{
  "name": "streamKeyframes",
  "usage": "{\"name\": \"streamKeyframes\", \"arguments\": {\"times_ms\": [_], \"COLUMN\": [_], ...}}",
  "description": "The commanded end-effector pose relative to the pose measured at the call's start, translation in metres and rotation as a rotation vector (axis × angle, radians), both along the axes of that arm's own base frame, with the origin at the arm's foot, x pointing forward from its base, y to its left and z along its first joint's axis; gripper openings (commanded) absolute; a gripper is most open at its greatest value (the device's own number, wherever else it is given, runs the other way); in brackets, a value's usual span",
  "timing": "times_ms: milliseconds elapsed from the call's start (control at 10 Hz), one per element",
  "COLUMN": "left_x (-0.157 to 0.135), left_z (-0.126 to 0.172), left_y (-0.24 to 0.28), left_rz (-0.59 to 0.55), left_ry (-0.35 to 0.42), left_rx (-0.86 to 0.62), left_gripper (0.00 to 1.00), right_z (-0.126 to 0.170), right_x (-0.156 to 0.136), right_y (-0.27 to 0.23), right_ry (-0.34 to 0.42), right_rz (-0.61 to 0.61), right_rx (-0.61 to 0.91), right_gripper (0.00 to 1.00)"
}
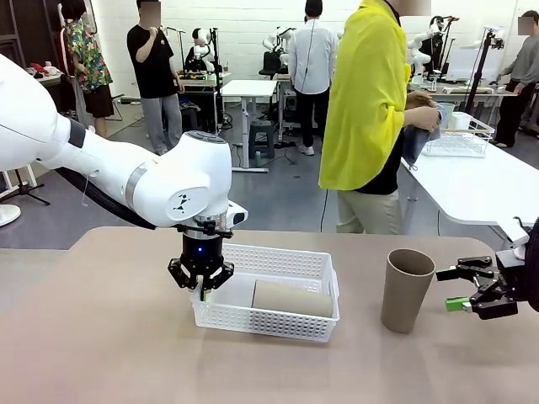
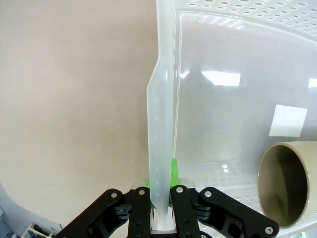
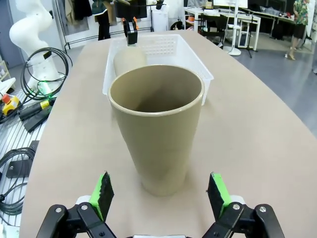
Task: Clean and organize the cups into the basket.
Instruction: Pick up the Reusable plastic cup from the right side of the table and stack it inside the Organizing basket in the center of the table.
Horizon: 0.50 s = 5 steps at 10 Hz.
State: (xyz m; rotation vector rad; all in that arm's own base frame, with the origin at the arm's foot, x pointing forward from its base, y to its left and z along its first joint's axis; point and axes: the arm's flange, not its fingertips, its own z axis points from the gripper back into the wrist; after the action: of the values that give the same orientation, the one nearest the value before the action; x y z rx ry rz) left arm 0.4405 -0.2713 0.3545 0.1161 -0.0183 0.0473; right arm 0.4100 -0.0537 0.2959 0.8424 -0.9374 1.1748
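A matte tan-brown tapered cup point(image 1: 292, 298) point(image 2: 285, 183) point(image 3: 130, 58) lies on its side inside the shallow white lattice-sided plastic basket point(image 1: 278, 323) point(image 2: 161, 148) point(image 3: 198, 59), toward its right end. The basket sits mid-way along the beige bench point(image 1: 101, 337). The left tool point(image 1: 201, 282) point(image 2: 161, 186) is clenched on the basket's left end wall, the thin plastic pinched in its jaws. A second tan-brown cup point(image 1: 406, 289) point(image 3: 158, 129) stands upright on the bench, right of the basket and apart from it. The right tool point(image 1: 472, 290) point(image 3: 161, 193) hangs released just beside that cup, jaws spread wider than it, not touching. A person in a yellow top point(image 1: 366, 109) stands beyond the bench.
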Motion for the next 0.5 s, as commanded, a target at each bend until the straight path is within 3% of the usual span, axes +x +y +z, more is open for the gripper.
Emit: {"name": "streamKeyframes", "arguments": {"times_ms": [0,400], "left_x": [-0.0010,-0.0010], "left_z": [-0.0037,-0.0037], "left_y": [0.0027,0.0027], "left_rz": [-0.007,-0.007], "left_ry": [0.008,0.008], "left_rx": [0.009,0.009], "left_gripper": [0.00,0.00], "right_z": [0.0008,-0.0087], "right_x": [-0.0042,0.0029], "right_y": [0.0039,0.0099], "right_ry": [0.000,0.022], "right_rz": [0.018,0.022], "right_rx": [0.006,-0.015], "right_gripper": [1.00,1.00]}}
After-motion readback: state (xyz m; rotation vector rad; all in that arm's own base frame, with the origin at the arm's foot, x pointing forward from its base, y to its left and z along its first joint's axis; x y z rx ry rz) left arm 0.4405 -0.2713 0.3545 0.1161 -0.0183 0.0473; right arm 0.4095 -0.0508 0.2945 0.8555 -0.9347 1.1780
